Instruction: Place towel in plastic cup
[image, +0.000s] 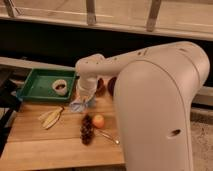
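Because the towel (82, 104) has to end up inside a cup, the arm (150, 95) reaches across the wooden table (35, 145) with the gripper (86, 92) pointing down, and the bluish-white cloth hangs from its lower end, whether clear of the tabletop or brushing it I cannot tell. Nor can I tell whether the fingers are pinching the cloth or only resting against it, since the wrist hides them. Carrying the cloth bunched and dangling makes sense: a loose towel drops into a narrow opening more easily than a spread one. A small round cup (59, 86) stands in the green tray (30, 89) to the left of the gripper, near but apart; the likely target is instead the blue cup right of the tray, though its material is unclear. On the table lie a banana (51, 118), an orange (98, 120), a dark cone-like object (87, 130) and a thin utensil (107, 136), all in front of the towel and out of the path toward the blue cup. Two dark reddish round things (106, 85) sit behind the gripper.
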